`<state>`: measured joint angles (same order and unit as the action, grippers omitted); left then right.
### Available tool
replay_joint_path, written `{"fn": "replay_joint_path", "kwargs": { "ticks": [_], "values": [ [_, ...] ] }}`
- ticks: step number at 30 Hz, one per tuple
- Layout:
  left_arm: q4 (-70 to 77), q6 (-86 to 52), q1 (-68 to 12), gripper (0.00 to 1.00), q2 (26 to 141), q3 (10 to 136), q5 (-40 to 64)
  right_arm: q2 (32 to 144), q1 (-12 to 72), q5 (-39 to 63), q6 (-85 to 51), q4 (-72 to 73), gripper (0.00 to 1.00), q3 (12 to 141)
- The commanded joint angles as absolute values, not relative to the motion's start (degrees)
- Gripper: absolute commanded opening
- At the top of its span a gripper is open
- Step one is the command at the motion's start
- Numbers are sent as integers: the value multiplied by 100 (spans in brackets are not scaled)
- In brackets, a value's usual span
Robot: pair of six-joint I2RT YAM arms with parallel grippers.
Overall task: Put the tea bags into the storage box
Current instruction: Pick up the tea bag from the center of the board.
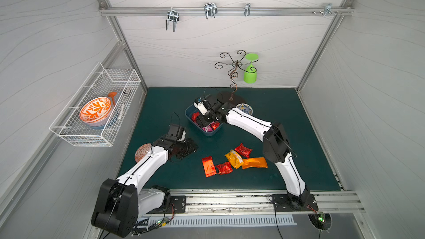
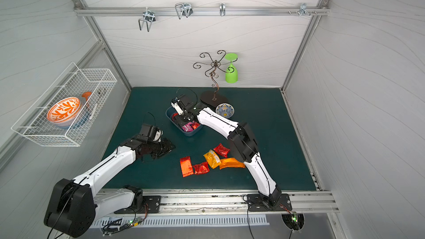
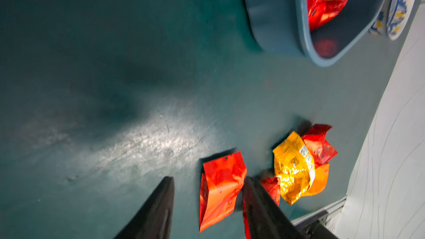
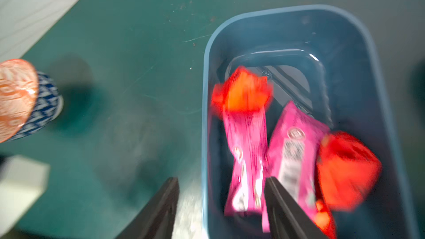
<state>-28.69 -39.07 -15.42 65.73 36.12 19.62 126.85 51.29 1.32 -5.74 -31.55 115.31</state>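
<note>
The dark blue storage box (image 1: 208,133) (image 2: 190,133) stands mid-table, with pink tea bags (image 4: 248,139) and crinkly red ones (image 4: 347,171) inside. My right gripper (image 4: 222,178) (image 1: 202,122) hangs open over the box, one finger outside the rim and one above the pink sachets, gripping nothing. Several more tea bags lie on the mat nearer the front: a flat red-orange one (image 1: 208,166) (image 3: 220,187), two red ones (image 1: 224,168), a yellow one (image 1: 234,158) and an orange one (image 1: 254,163). My left gripper (image 3: 209,178) (image 1: 193,148) is open, empty, short of the flat red-orange sachet.
A small blue-patterned bowl (image 1: 244,108) and a metal glass stand (image 1: 232,98) with a green glass (image 1: 250,71) stand behind the box. An orange-patterned cup (image 1: 142,152) sits by my left arm. A white wire basket (image 1: 96,109) hangs on the left wall.
</note>
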Motion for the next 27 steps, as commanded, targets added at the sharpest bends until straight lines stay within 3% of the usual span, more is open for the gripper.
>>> {"fn": "replay_joint_path", "kwargs": {
  "ticks": [1,7,14,27],
  "values": [
    [-3008,-3928,-1651,50,6419,3526,2270,11840,5062,-2,-630,-3043,72,11207],
    [-3017,-4125,-1779,43,6462,3367,2605,10876,5025,-211,-777,-2938,76,10161],
    [-2973,-4091,-2002,42,6872,3436,2852,9846,4986,-464,-1008,-2817,76,8861],
    [-2319,-4103,-2521,38,8397,3770,3305,8539,4561,-765,-1189,-2878,77,7366]
  ]
}}
